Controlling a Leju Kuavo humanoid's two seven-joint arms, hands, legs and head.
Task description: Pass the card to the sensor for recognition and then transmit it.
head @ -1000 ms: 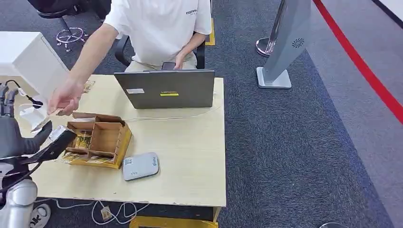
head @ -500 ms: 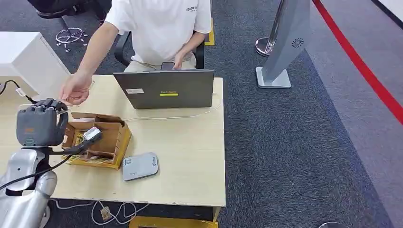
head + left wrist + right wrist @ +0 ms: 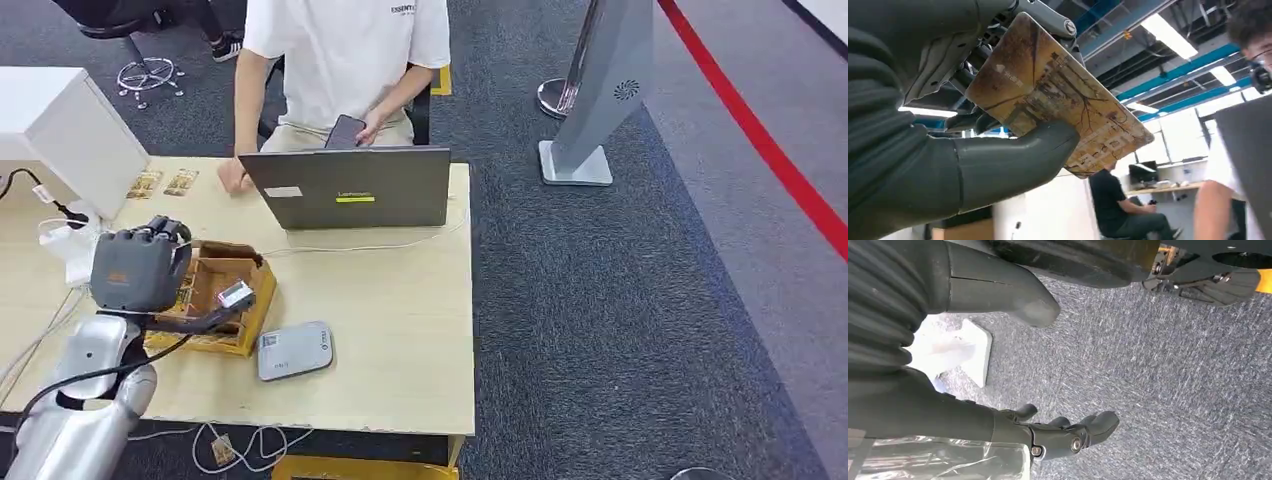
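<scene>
Brown-printed card (image 3: 1058,100) sits pinched in our left hand (image 3: 135,270) above the cardboard box (image 3: 225,290). At four o'clock from it, the grey sensor (image 3: 295,350) lies on the tabletop (image 3: 400,320). Our right hand (image 3: 1048,432) hangs over carpet, fingers loosely apart, holding nothing.

The wooden table (image 3: 400,330) bears laptop (image 3: 347,187), cardboard box (image 3: 222,295), grey sensor (image 3: 294,350).

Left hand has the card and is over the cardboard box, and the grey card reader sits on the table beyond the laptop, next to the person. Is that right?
Not quite. The left hand does hold the card over the cardboard box, but the head view shows the grey card reader on the robot's side of the laptop, just beside the box, not next to the person.
</scene>
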